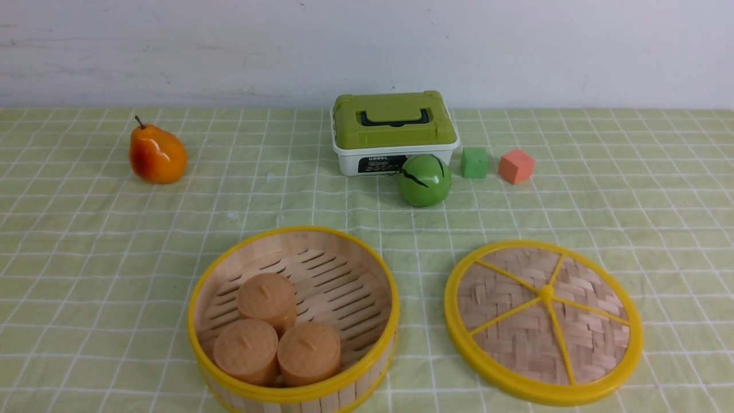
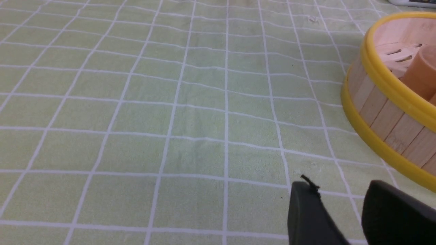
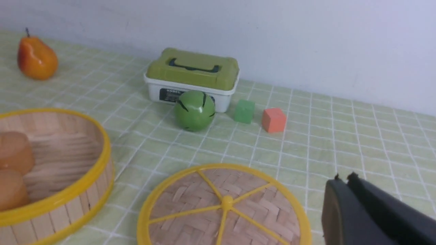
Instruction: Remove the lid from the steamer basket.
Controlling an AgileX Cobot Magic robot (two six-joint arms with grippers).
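Observation:
The steamer basket (image 1: 292,312) stands open at the front left of the table, with three round tan buns (image 1: 268,295) inside. The lid (image 1: 543,321) lies flat on the cloth to the basket's right, apart from it. Neither gripper shows in the front view. In the left wrist view my left gripper (image 2: 340,190) is open and empty over bare cloth, beside the basket (image 2: 391,112). In the right wrist view my right gripper (image 3: 344,178) is shut and empty, just beside the lid's (image 3: 223,204) rim; the basket (image 3: 54,177) is further off.
A white box with an olive-green handled top (image 1: 394,132) stands at the back centre. A green ball (image 1: 425,180) sits in front of it, with a green cube (image 1: 474,162) and an orange cube (image 1: 515,166) to its right. An orange pear (image 1: 156,155) stands back left.

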